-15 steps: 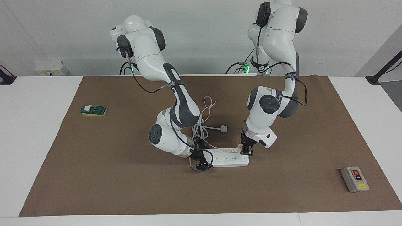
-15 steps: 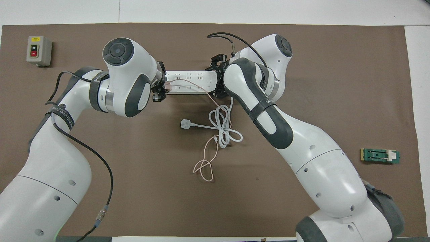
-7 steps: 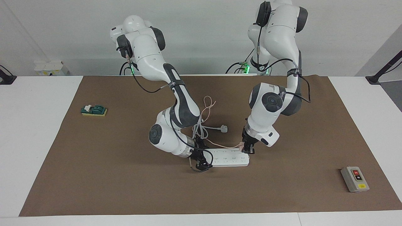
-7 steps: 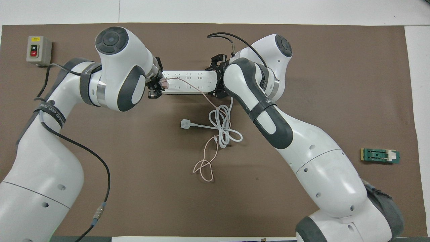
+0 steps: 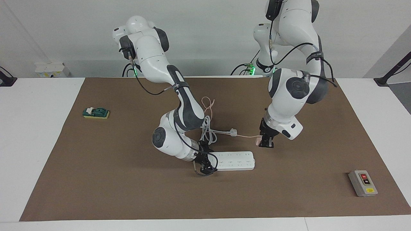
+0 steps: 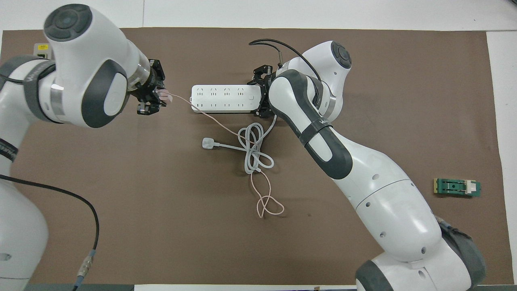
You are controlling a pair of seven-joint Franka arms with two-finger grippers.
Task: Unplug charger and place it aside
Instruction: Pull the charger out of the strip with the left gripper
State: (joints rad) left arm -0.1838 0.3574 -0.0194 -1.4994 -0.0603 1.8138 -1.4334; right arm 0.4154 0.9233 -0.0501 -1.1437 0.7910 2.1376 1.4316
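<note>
Facing view
Charger (image 5: 258,140): pale-pink cube, out of its socket, clamped in left pincer (image 5: 266,142), right of frame centre, raised off the brown mat.
Cable (image 5: 245,135): thin pink line, pulled nearly straight from cube toward frame centre, passing by white plug (image 5: 233,131).
Power strip (image 5: 233,160): lower centre of frame, long axis running across the frame, no plug seen in it.
Right pincer (image 5: 205,166): at the strip's left-of-frame end, pressed against it; fingers' state cannot be told.
Switch box (image 5: 362,183): lower right, well apart from everything.

Overhead view
Left pincer (image 6: 153,97): upper left of frame, clenched on charger (image 6: 164,94), clear of the strip's end.
Power strip (image 6: 224,98): upper centre; right pincer (image 6: 261,93) at its right-of-frame end.
Cable (image 6: 210,120): slanting from cube down toward coiled white cord (image 6: 254,150) at centre, ending in a loop lower down.
Key relation: cube already in left pincer's grip; open mat lies below and further toward frame's left edge, away from strip; taut cable likely to tug coil if carried further.
Bench (image 6: 363,12): white edge at top.
</note>
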